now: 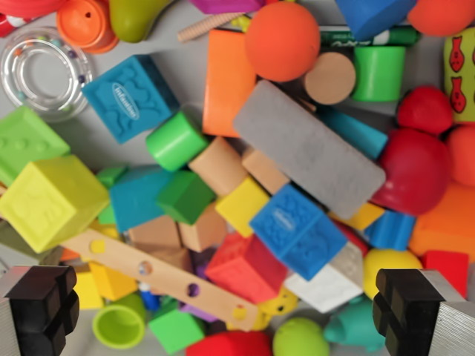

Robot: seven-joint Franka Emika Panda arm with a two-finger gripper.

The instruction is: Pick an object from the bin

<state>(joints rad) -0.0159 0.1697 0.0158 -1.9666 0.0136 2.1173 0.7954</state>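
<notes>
Dozens of toys crowd the bin [100, 144], whose grey floor shows only in small patches, and none of them is in the gripper [226, 308], which hangs spread wide above the pile with one black finger [41, 308] at the wrist view's lower left and the other at its lower right. Between the fingers lie a red block [245, 268], a blue block [298, 231] and a wooden strip with holes [159, 278]; a long grey block [308, 148] slants across the middle, an orange ball [283, 41] just above it and a clear ring [44, 72] at the upper left.

Wrist view looks straight down, close above the toy-filled bin [89, 137].
</notes>
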